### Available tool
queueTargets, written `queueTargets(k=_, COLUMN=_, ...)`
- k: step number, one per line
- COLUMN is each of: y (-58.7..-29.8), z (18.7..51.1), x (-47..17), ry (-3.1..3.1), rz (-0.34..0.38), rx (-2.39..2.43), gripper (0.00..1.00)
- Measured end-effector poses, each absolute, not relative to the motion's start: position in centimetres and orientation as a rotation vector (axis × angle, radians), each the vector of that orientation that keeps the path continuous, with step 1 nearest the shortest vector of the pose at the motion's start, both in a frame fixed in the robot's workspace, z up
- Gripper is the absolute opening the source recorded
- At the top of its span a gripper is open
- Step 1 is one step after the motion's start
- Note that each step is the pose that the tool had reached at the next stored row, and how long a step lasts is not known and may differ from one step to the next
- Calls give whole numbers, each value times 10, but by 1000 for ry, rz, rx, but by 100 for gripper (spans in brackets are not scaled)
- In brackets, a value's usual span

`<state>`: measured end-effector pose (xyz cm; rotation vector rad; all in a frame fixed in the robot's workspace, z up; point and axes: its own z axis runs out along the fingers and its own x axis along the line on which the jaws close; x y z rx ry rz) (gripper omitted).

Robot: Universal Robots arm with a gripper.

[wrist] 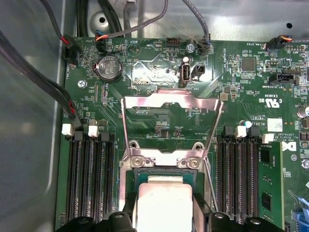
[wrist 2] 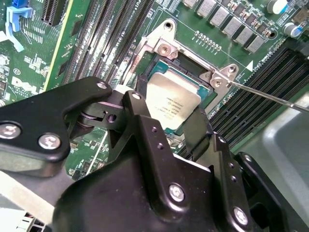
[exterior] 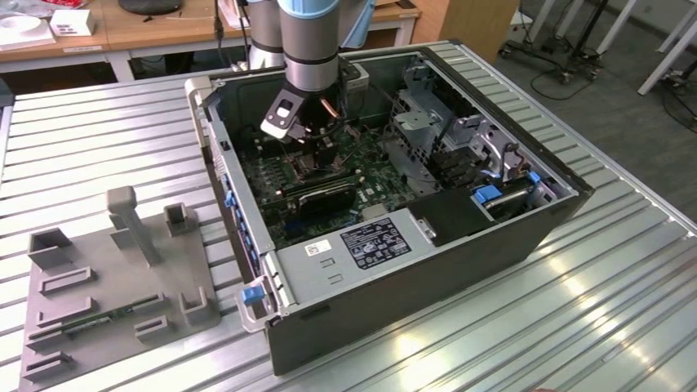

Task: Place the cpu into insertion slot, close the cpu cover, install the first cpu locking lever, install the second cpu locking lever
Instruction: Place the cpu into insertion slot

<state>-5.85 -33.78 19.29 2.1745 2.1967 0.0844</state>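
A ribbed metal table (exterior: 109, 131) carries the open case (exterior: 436, 269), and I am reaching down into it, over the green board (wrist: 159, 121). My gripper (wrist 2: 171, 118) is about half open: its two fingers (wrist 2: 142, 121) press on opposite edges of the cpu (wrist 2: 171, 104) and hold it. The cpu is right at the socket (wrist 2: 188, 63), pale top up. I cannot tell if it hangs just above the socket or already touches it. The cover (wrist: 174, 94) is swung open and leans back from the socket, so the way down is free. One thin lever (wrist 2: 270, 96) lies out to the side, apart from my fingers. I think the chip should stay flat, with its edges parallel to the socket walls, and go straight down without any push. A tilt or a sideways slide could harm the contacts under it. From these views the cpu looks in line with the frame, but I would still check the corners first.
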Motion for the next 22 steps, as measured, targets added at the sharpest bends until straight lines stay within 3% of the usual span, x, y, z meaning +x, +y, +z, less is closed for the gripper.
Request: queueTargets(k=22, y=-338, z=193, x=-55, ry=2198, rz=80, rx=2179, gripper=54)
